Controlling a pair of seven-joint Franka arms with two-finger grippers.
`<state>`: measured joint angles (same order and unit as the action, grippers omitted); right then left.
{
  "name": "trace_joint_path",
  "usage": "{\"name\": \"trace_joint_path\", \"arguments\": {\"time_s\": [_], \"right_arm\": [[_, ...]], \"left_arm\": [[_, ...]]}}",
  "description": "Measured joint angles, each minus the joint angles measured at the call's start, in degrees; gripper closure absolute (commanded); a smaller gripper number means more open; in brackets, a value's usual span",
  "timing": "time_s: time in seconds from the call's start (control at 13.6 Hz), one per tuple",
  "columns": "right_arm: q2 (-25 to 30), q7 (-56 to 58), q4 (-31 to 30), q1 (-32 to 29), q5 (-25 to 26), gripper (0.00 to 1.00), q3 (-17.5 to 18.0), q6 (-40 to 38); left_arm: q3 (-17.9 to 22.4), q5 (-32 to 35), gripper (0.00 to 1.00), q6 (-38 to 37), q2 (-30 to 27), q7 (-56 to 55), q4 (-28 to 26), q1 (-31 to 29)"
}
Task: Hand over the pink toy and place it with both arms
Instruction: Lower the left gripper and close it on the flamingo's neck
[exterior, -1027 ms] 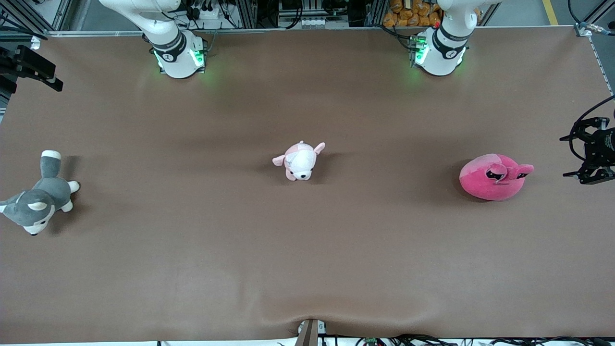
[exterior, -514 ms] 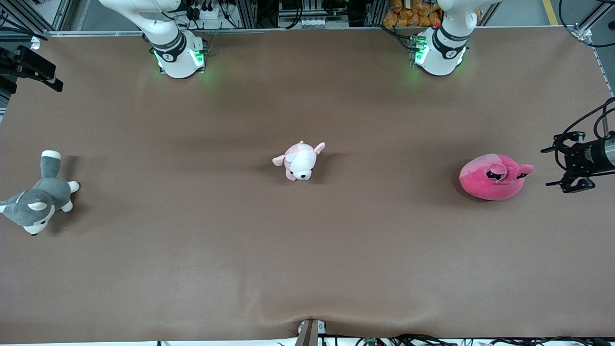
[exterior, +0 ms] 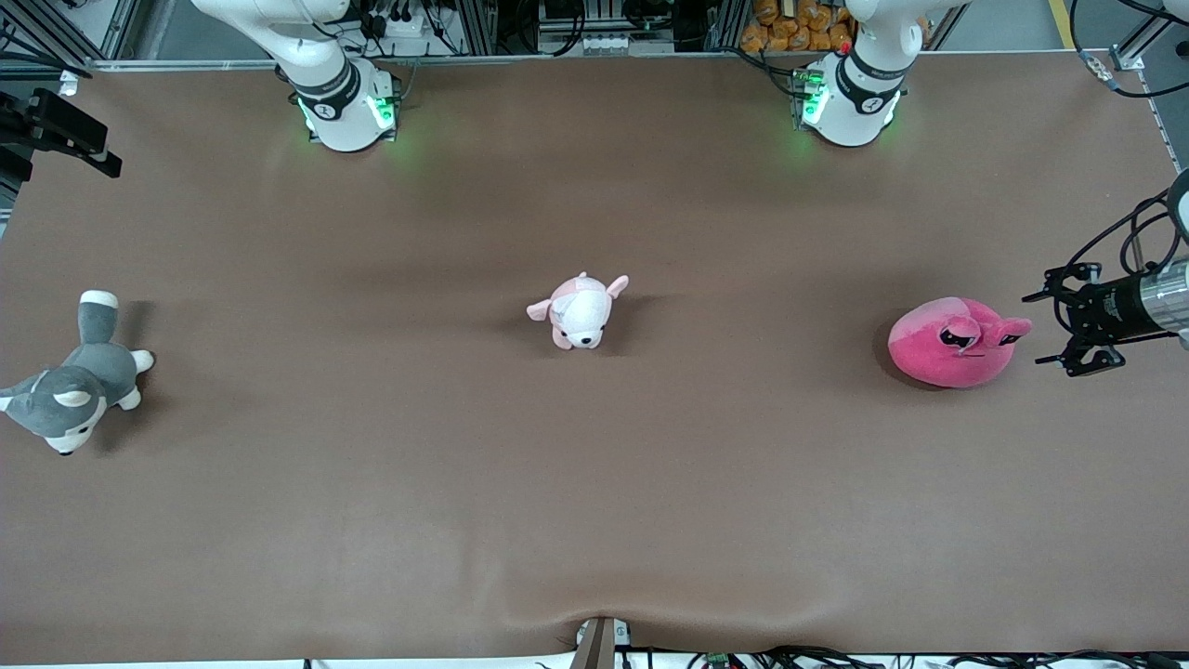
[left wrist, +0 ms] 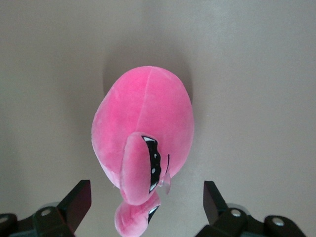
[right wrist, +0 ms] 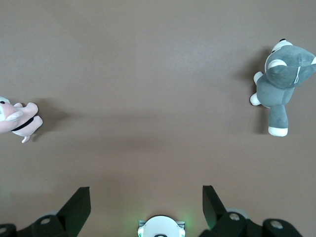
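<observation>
Reading the scene, largest item first.
Table (exterior: 594, 520): brown cloth, three plush toys spread well apart.
Pink toy (exterior: 951, 341): lying toward the left arm's end, snout facing the gripper; I judge it set there for the left arm's first pick.
Husky (exterior: 70, 390): at the right arm's end.
Puppy (exterior: 580, 311): mid-table.
Left gripper (exterior: 1054, 325): jaws spread wide, empty, just beside the toy.
Right gripper (right wrist: 145, 207): jaws wide, empty, waiting high; fingers showing at the upper left edge of my front view.
</observation>
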<state>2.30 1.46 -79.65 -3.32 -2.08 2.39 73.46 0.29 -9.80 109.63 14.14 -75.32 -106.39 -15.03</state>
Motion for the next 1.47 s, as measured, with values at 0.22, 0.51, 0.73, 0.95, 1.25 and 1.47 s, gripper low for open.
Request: {"name": "trace_joint_path", "arguments": {"time_s": [0.22,0.51,0.73,0.95,1.25,1.47], "right_arm": [[0.0,0.0,0.0,-0.01,0.0,0.0,0.0,0.0],[-0.01,0.0,0.0,-0.01,0.0,0.0,0.0,0.0],[-0.01,0.0,0.0,-0.02,0.0,0.0,0.0,0.0],[-0.01,0.0,0.0,-0.03,0.0,0.0,-0.01,0.0],[-0.09,0.0,0.0,-0.21,0.0,0.0,-0.04,0.0],[-0.26,0.03,0.0,-0.78,0.0,0.0,-0.05,0.0]], "left_arm": [[0.0,-1.72,0.0,2.58,-0.01,-0.03,-2.6,-0.03],[0.0,-2.78,0.1,3.23,-0.01,-0.03,-3.83,-0.09],[0.01,-2.78,0.22,3.45,-0.01,-0.03,-4.06,-0.87],[0.0,-2.78,0.59,3.83,0.02,0.0,-4.34,-1.37],[-0.15,-2.81,1.0,3.98,0.02,1.08,-4.45,-1.37],[-0.31,-2.82,1.0,4.06,0.02,1.2,-4.45,-1.35]]}}
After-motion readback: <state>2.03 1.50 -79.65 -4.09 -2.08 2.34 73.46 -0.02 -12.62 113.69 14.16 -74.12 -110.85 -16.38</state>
